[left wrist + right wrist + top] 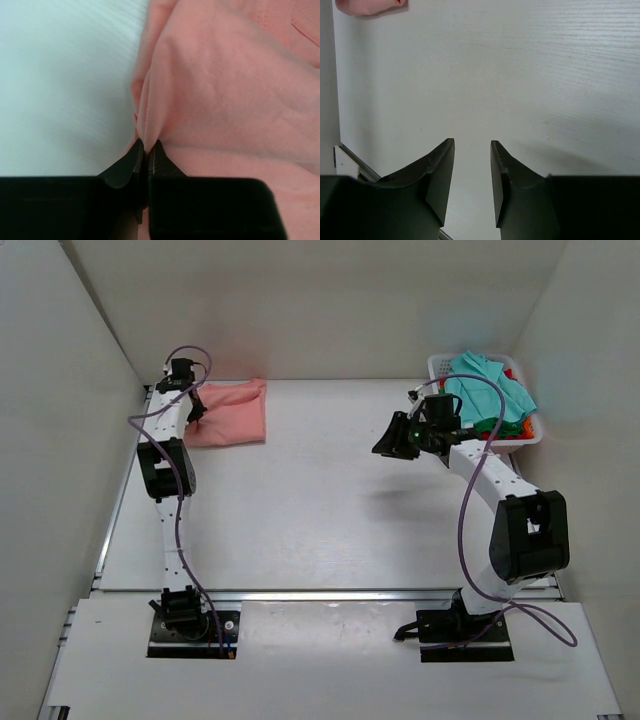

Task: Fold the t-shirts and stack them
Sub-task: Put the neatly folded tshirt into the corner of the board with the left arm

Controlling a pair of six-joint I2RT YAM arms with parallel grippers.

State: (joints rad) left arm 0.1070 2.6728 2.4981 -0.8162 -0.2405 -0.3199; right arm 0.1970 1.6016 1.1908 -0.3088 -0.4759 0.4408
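White table between white walls: I judge the fold of the salmon-pink t-shirt, at the far left corner, to be nearly done.
My left gripper is pressed together on a pleat at the shirt's left edge. My right gripper stands spread over bare table, holding nothing, near the white basket where a teal t-shirt lies on top. Next I should drag the cloth, then release it, and the right arm should fetch from the basket. The shirt lies flat, its long axis running left to right; where the collar points I cannot tell.
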